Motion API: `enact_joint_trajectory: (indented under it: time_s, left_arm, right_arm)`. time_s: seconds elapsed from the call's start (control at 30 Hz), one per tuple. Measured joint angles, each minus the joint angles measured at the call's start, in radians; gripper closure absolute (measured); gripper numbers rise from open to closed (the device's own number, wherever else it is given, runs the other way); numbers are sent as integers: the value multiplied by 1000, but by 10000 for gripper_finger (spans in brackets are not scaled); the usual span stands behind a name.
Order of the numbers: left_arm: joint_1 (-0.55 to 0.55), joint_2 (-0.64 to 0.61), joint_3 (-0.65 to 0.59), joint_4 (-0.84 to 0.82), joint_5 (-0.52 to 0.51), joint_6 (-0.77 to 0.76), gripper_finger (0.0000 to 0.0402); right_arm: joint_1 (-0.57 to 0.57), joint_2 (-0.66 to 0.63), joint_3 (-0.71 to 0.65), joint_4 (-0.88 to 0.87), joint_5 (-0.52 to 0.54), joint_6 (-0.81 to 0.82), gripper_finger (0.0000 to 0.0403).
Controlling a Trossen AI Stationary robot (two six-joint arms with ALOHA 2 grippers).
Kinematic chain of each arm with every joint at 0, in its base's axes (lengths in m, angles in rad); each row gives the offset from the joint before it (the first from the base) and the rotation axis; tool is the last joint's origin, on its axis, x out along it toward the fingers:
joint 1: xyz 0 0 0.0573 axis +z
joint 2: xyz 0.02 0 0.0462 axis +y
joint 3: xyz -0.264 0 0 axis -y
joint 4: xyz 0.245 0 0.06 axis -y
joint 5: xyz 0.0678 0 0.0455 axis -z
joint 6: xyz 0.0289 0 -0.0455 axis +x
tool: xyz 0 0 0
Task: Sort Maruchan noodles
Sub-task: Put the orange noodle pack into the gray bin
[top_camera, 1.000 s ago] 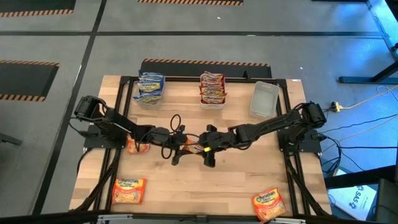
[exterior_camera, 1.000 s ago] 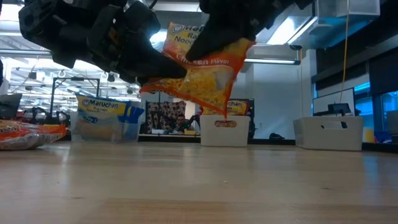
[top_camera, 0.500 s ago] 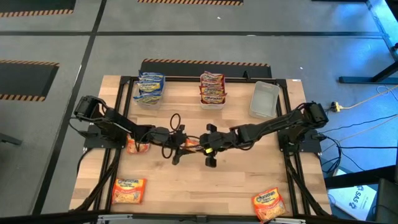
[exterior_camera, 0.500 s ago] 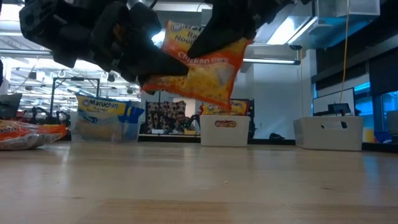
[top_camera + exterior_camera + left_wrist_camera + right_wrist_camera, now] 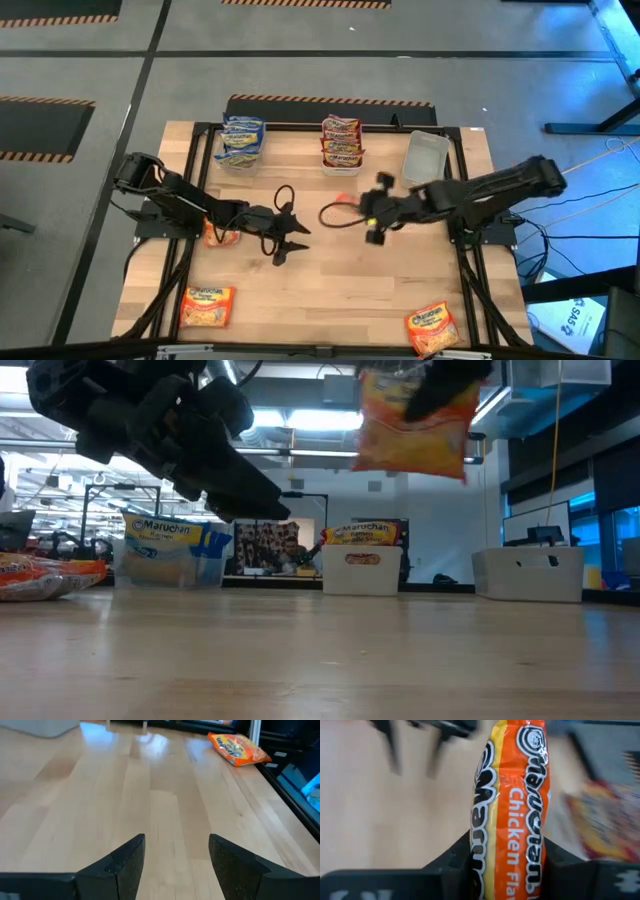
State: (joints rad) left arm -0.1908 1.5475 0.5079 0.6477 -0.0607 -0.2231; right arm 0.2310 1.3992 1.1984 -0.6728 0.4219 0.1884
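High view. Wooden desk [image 5: 330, 290] fills the frame's centre. Left tool [image 5: 288, 240] sits left of centre, fingers spread wide and empty. Right tool [image 5: 372, 212] sits right of centre, carrying an orange packet [image 5: 346, 199], little of it visible here. Along the upper edge of the desk: a bin of blue-white packets [image 5: 241, 139] at upper left, a bin of red packets [image 5: 341, 142] at upper centre, a clear bin [image 5: 424, 159] at upper right with nothing showing in it. Loose orange packets lie at lower left [image 5: 206, 305], lower right [image 5: 432, 327], and one partly under the left arm at mid left [image 5: 219, 233].

Low view. Held orange packet [image 5: 412, 428] hangs high in the upper right of the frame, clear of the desk, with the dark right tool gripping its top. Left tool [image 5: 250, 495] is in the upper left, nothing in it. Blue-white packets [image 5: 170, 545] at mid left, red packets [image 5: 362, 538] in a white-fronted bin at centre, pale bin [image 5: 528, 572] at right. An orange packet's edge [image 5: 45, 575] at far left.

Left wrist view. Two dark fingers [image 5: 125, 865] stand well apart over bare wood; an orange packet [image 5: 237, 747] lies near the desk's edge at upper right of the frame.

Right wrist view. Orange "Chicken" packet [image 5: 515, 810] stands upright, pinched between the fingers [image 5: 455, 862] at the frame's bottom. Red packets blurred at right.
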Motion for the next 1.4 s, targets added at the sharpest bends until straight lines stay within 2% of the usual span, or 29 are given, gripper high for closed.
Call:
enact_joint_trajectory:
  time_s: [0.27,0.37,0.47,0.67,0.87,1.07,1.4]
  left_arm:
    - [-3,5,1,-25,0,-12,190]
    - [-5,5,1,-29,0,-13,190]
    - [-7,5,1,-28,0,-12,190]
    - [-7,5,1,-28,0,-12,191]
    - [-7,5,1,-28,-1,-11,191]
    - [-7,5,1,-28,-1,-6,191]
    - [-4,5,1,-27,-5,23,191]
  right_arm:
    - [-141,-196,0,-398,144,52,296]
    - [-227,-252,-8,-527,161,65,296]
    - [-320,-295,-53,-568,160,52,295]
    - [-490,-316,-171,-516,125,-32,295]
    - [-670,-301,-269,-359,92,-118,295]
    - [-834,-265,-348,-230,16,-200,295]
    - [-950,-137,-394,-1,-50,-370,296]
